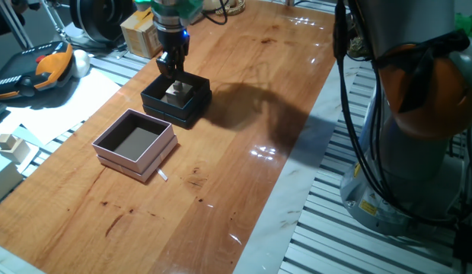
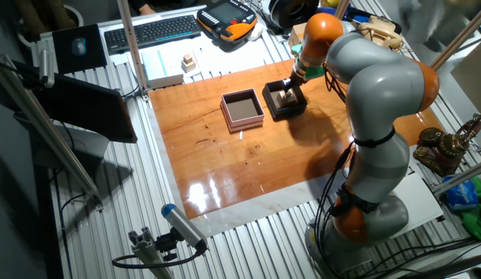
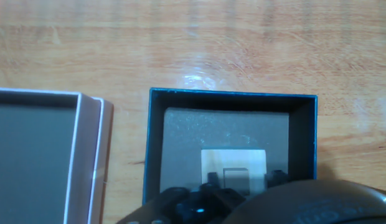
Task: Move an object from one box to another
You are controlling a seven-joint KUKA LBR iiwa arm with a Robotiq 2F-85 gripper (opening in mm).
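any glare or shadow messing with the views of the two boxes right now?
One fixed view: ceiling-light glare streaks the table, and the arm's shadow falls right of the black box; the pink box is evenly lit. Hand view: soft overall, a glare patch above the black box, the gripper a dark blur partly covering the cube.

Landmark: black box (image 1: 175,101) on counter (image 1: 243,152). Cube (image 1: 176,93) inside it, on its floor. End effector (image 1: 173,67) directly above the cube. In one fixed view, pink box (image 1: 135,142) near-left of black box, apart.
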